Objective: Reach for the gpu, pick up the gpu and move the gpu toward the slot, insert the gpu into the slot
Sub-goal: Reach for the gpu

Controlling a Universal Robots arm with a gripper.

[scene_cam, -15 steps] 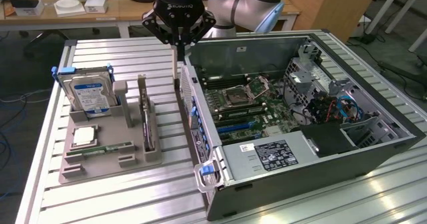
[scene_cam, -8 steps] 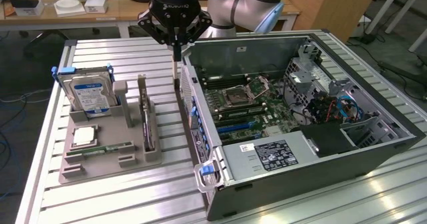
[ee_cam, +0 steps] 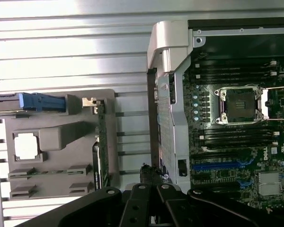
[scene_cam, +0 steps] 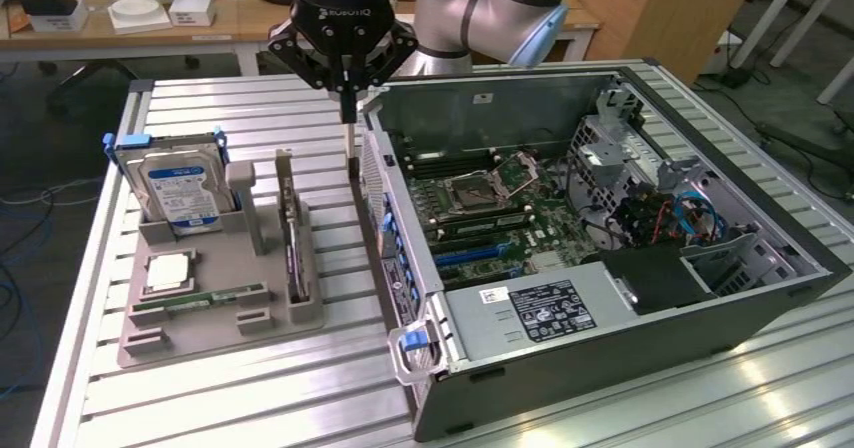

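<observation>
Exterior view: one claw (scene_cam: 348, 108), clenched shut, hanging beside the case (scene_cam: 601, 378). One gpu (scene_cam: 291, 236) sits at seven o'clock from it, upright in the grey holder (scene_cam: 200, 323), edge-on with its face hidden.

Exterior view: high up, angled down across the bench (scene_cam: 267, 398) at mid range. Computer case (scene_cam: 627, 368) on the exterior view's right, grey holder (scene_cam: 247, 263) on its left. Wrist view: rides above the pincer (scene_cam: 348, 113), faces straight down, nearer. Shared: holder, case wall, motherboard (scene_cam: 534, 203), bench slats.
</observation>
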